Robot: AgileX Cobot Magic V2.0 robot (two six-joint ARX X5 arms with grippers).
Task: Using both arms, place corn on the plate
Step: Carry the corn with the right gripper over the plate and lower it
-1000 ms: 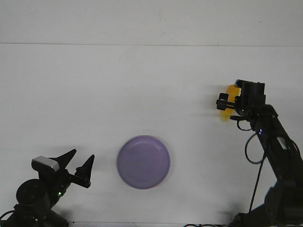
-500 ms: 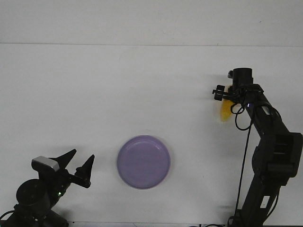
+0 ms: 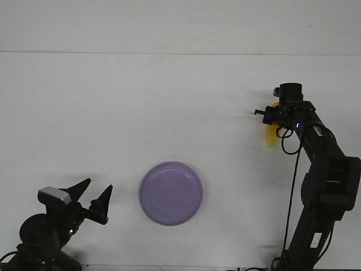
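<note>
The right gripper sits directly over the corn, hiding most of it; its fingers are closed on the cob. The cob's yellow tip pokes out just below the gripper (long axis roughly vertical in the front view). The plate lies well apart toward the left gripper, which rests spread wide.

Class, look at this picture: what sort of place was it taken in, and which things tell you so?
Probably a robotics lab or test bench, not a kitchen. A plain white table holds only a purple plate and a corn cob, tended by two black robot arms.
</note>
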